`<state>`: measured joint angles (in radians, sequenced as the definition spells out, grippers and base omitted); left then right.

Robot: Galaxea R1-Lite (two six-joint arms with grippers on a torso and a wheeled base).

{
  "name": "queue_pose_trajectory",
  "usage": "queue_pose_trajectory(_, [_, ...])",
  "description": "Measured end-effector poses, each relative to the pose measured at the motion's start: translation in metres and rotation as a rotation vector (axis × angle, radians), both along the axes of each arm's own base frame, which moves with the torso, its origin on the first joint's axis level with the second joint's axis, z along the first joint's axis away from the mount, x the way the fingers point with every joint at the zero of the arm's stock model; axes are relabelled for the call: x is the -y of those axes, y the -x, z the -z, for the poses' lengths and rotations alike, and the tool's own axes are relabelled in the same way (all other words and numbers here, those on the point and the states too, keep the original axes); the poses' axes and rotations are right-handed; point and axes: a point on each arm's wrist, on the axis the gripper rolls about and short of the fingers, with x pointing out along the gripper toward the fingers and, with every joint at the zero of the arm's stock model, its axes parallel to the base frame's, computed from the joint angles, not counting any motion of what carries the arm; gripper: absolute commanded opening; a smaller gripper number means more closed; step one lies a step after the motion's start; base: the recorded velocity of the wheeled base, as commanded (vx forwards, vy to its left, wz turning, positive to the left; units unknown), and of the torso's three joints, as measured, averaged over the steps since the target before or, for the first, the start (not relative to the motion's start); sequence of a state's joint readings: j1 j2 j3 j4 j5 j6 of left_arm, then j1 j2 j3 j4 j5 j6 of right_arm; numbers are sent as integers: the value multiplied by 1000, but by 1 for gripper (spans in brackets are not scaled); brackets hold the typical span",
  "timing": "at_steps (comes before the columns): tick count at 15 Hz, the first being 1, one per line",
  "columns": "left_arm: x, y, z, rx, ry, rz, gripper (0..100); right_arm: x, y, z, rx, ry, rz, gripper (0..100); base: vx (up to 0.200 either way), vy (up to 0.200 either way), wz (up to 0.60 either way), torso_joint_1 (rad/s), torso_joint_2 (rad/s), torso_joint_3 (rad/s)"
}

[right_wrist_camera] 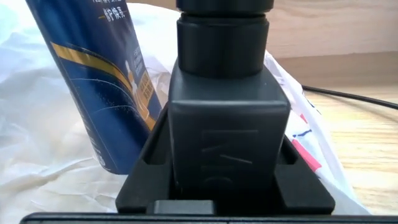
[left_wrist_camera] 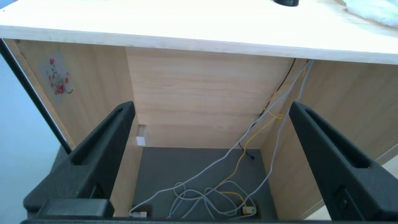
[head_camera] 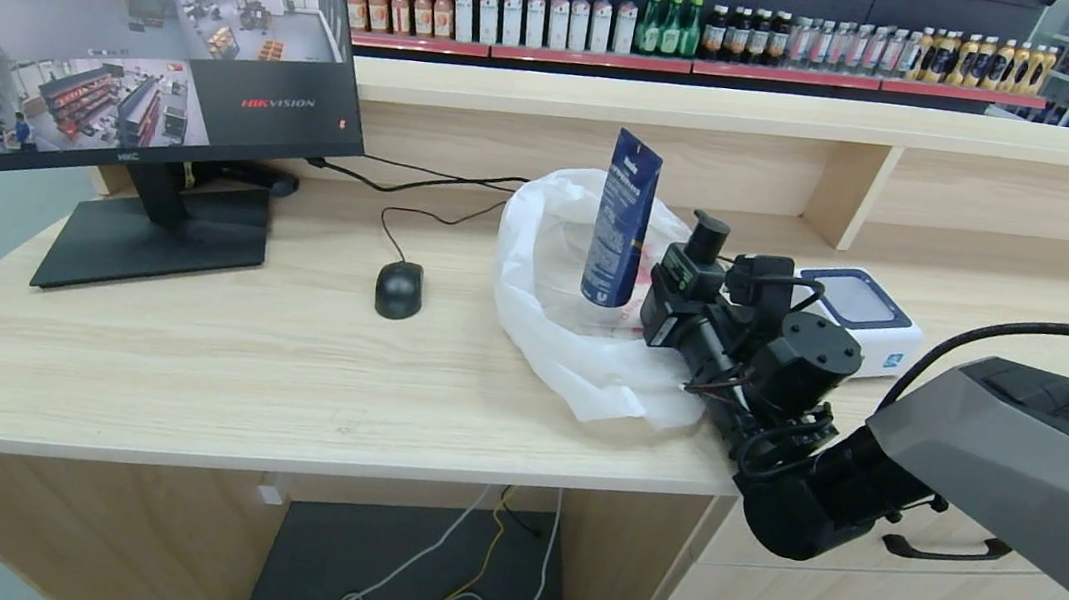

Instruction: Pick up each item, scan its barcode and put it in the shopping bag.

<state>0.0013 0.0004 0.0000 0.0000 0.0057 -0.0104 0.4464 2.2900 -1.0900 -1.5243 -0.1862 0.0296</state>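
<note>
A tall blue tube stands upright, cap down, inside the open white shopping bag on the wooden counter. Just right of the tube, my right gripper is opening around a black boxy bottle with a round cap, upright over the bag's right edge. My left gripper hangs open with nothing between its fingers, low in front of the counter, facing the space underneath it.
A white scanner box with a glass top sits right of the bag. A black mouse and a monitor occupy the counter's left. Loose cables lie under the counter. Drawers are at lower right.
</note>
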Motion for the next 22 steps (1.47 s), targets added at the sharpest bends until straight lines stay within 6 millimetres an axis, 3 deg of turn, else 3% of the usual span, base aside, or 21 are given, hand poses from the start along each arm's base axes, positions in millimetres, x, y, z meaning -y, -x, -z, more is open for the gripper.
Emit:
queue_pose_trajectory(1, [0,0,0,0,0,0,100,0,0,0,-1,-7,-1,100,0,0,0,0,0,0])
queue_pose_trajectory(15, [0,0,0,0,0,0,100,1,-3,-5,29,-24,3,100,0,0,0,0,0,0])
queue_pose_trajectory(22, [0,0,0,0,0,0,100,7,9,-16,53,-18,11,100,0,0,0,0,0,0])
